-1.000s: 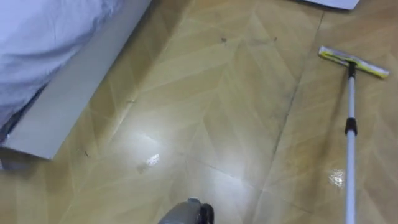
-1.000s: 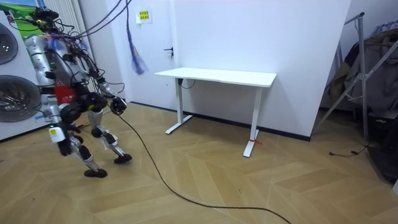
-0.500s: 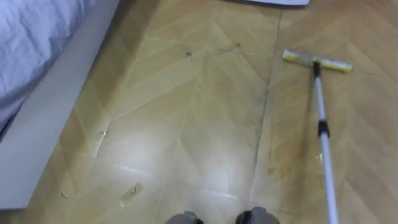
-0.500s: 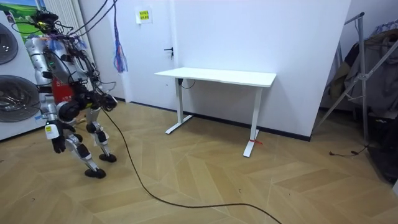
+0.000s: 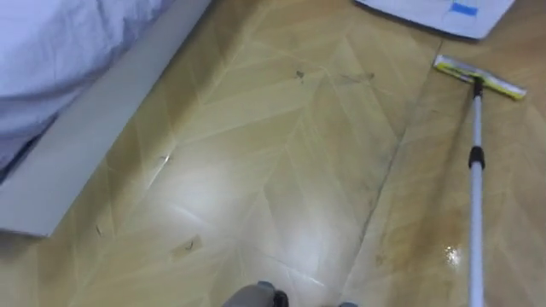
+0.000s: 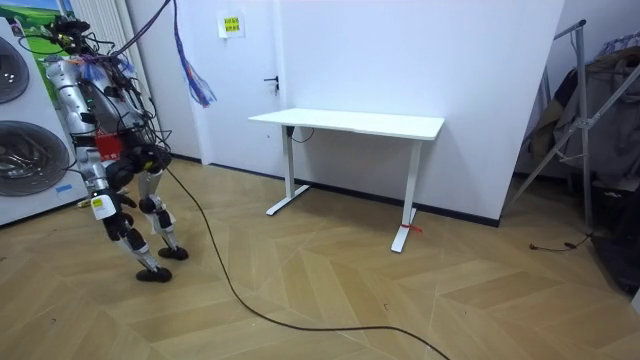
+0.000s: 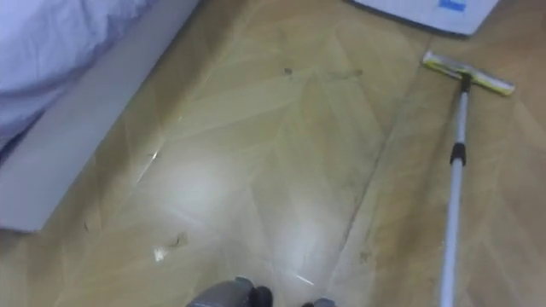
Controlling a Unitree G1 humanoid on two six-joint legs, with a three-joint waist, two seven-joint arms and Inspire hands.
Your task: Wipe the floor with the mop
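A mop lies on the wooden floor at the right of the eye views. Its yellow-edged flat head (image 5: 479,77) (image 7: 467,72) is at the far right. Its white handle (image 5: 476,170) runs from the head toward me and leaves the picture at the bottom right, so what holds it is hidden. In the room view I stand at the room view's left, in front of the washing machines (image 6: 25,150). One of my hands (image 6: 103,210) hangs low by my hip, too small to read and I cannot tell which one it is.
A bed with a pale sheet (image 5: 51,43) and a grey side board (image 5: 94,128) fills the left. A white panel with blue tape (image 5: 444,13) lies beyond the mop head. A white desk (image 6: 350,122) stands by the wall, and a rack (image 6: 600,100) at the room view's right.
In the room view I have straightened from a forward lean and stepped toward the room view's left. The eye view swung left and back, and the mop head has moved forward over the floor.
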